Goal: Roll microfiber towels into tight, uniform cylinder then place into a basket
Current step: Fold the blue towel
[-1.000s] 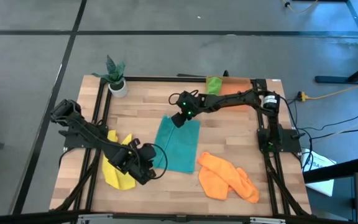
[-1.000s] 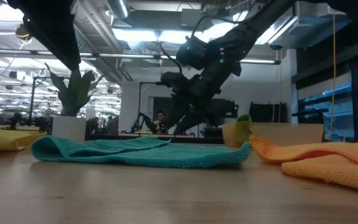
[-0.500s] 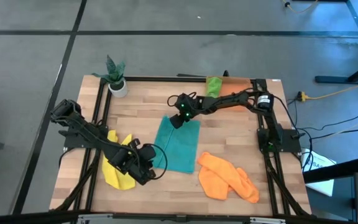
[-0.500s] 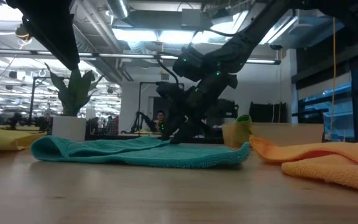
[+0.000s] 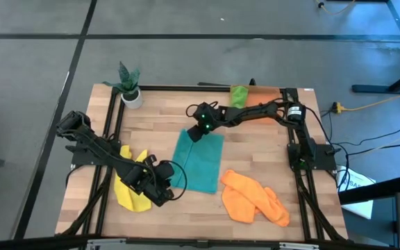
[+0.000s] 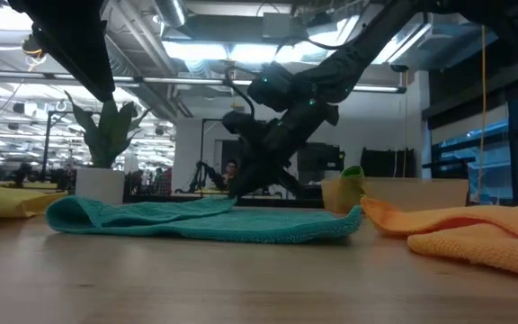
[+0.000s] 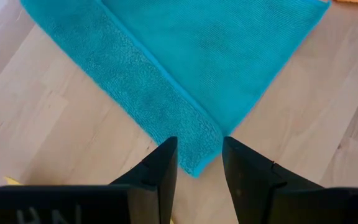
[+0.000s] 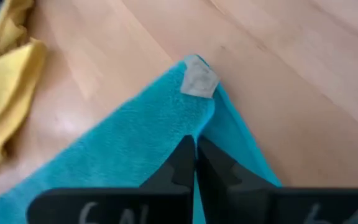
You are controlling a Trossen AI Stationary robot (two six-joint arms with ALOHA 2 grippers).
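Orange towel (image 5: 254,197) at 5 o'clock on the desk (image 5: 158,121), crumpled. Yellow towel (image 5: 130,186) at 8 o'clock. Left tool (image 5: 164,190) just beside the teal towel's (image 5: 200,162) near corner, fingers (image 7: 160,171) apart, holding nothing. Teal towel flat at centre; a small grey tag (image 8: 199,79) at its far corner, no writing legible. Right tool (image 5: 194,133) on that far corner, pinched closed on the cloth; half a second ago it was wider. Basket (image 5: 266,96) at 1 o'clock with the green towel (image 5: 239,94) inside. Plant (image 5: 128,83) at 11 o'clock.
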